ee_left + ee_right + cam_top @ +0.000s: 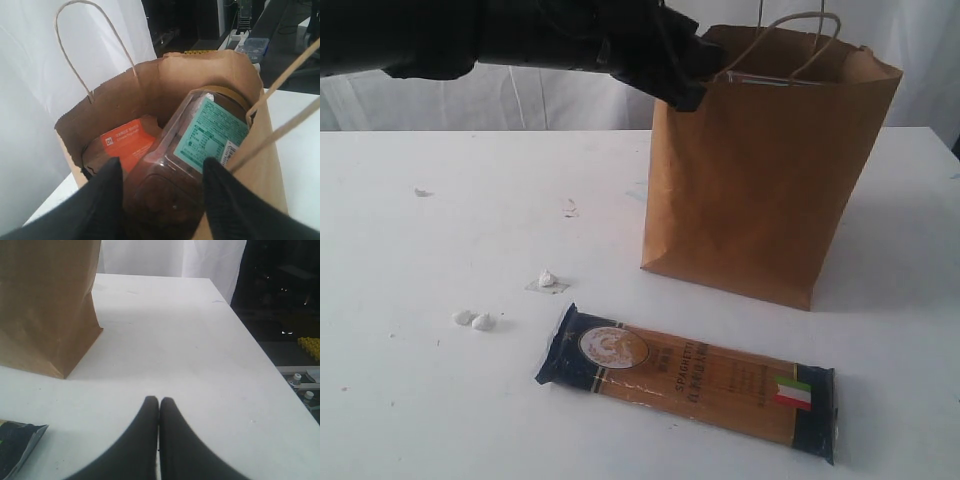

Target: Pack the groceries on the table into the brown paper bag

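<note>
Left gripper [161, 167] straddles tilted jar [200, 135] inside brown paper bag [750, 170], upper right of exterior view; pinching or not, cannot tell. Risk: jar drops onto orange-labelled pouch [125, 145]; gripper snags cord handle [280, 100] on exit, tips bag. Right gripper [159, 402] pressed together. 1 spaghetti pack [690, 380] on surface [440, 260], lower centre.

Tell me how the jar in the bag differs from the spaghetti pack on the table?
The jar lies tilted inside the brown paper bag; the spaghetti pack lies flat on the table, outside it. The jar is clear and rounded with dark contents; the spaghetti pack is long, flat, blue-ended. The left gripper straddles the jar; nothing touches the spaghetti pack. Both are packaged groceries.
</note>
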